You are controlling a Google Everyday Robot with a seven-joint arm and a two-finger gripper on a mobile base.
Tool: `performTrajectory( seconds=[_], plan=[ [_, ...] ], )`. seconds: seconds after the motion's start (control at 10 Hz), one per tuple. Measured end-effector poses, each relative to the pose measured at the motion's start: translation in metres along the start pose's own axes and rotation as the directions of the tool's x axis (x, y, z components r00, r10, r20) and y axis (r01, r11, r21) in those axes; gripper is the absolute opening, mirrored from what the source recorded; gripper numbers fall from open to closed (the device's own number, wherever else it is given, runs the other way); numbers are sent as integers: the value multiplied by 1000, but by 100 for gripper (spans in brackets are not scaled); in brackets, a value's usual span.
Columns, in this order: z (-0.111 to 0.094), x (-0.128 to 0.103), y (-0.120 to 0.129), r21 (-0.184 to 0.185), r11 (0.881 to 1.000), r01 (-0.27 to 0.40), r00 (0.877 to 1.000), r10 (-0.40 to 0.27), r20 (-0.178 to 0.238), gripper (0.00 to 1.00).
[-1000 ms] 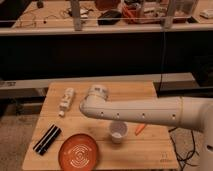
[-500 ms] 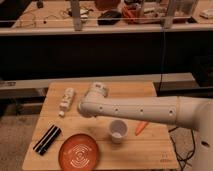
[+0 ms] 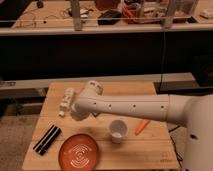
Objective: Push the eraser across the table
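The small square table (image 3: 150, 150) has a pale wooden plank top. A black oblong eraser (image 3: 47, 139) lies near its front left corner, at a slant. My white arm (image 3: 135, 106) reaches in from the right across the table's middle. My gripper (image 3: 76, 113) is at the arm's left end, mostly hidden under the wrist, just right of a small white object (image 3: 66, 99) and above and behind the eraser, apart from it.
An orange plate (image 3: 80, 154) lies at the front edge, right of the eraser. A white cup (image 3: 117, 131) stands mid-table below the arm, with a small orange stick (image 3: 142, 126) to its right. A cluttered bench (image 3: 110, 25) runs behind the table.
My arm's end has swung left across the table toward the white object. The cup now shows clear of the arm. The eraser has not moved.
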Motion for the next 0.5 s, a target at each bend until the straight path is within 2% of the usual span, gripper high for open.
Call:
performTrajectory(
  seconds=[0.5],
  plan=[
    [28, -45, -29, 6, 997, 82, 991, -82, 107, 1]
  ],
)
